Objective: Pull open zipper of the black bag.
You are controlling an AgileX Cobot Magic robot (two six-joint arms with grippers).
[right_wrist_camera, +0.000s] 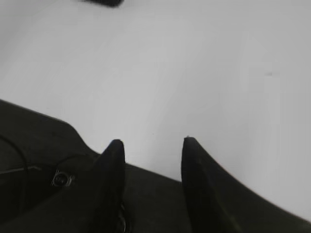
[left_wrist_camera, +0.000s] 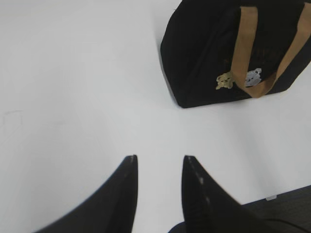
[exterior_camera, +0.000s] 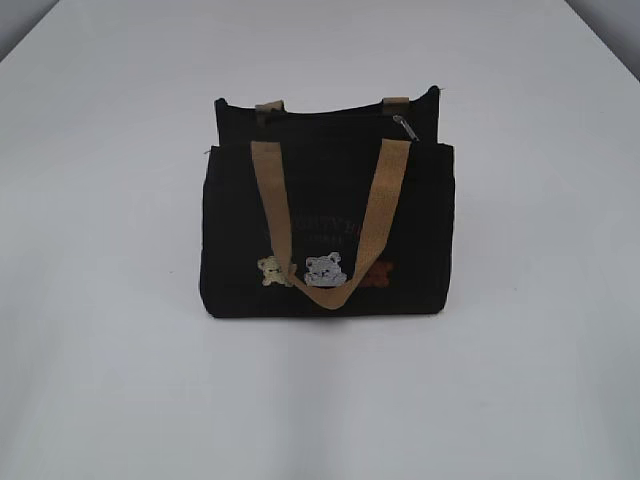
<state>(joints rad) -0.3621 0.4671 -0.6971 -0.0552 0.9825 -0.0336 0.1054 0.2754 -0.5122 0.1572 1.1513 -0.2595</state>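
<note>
The black bag [exterior_camera: 326, 230] stands upright in the middle of the white table, tan handles draped over its front and bear patches low on the front panel. The zipper runs along its top edge, with its silver pull tab [exterior_camera: 403, 127] at the right end. Neither arm shows in the exterior view. In the left wrist view the bag [left_wrist_camera: 204, 58] sits at the upper right, well ahead of my left gripper [left_wrist_camera: 160, 158], which is open over bare table. My right gripper [right_wrist_camera: 152, 141] is open too, with nothing between its fingers, hovering at the table's edge.
The white table [exterior_camera: 110, 300] spreads wide around the bag. In the right wrist view a dark floor area with cables [right_wrist_camera: 43, 174] lies below the table edge, and a dark sliver [right_wrist_camera: 104, 2] shows at the top. The left wrist view shows the table's near edge [left_wrist_camera: 272, 196].
</note>
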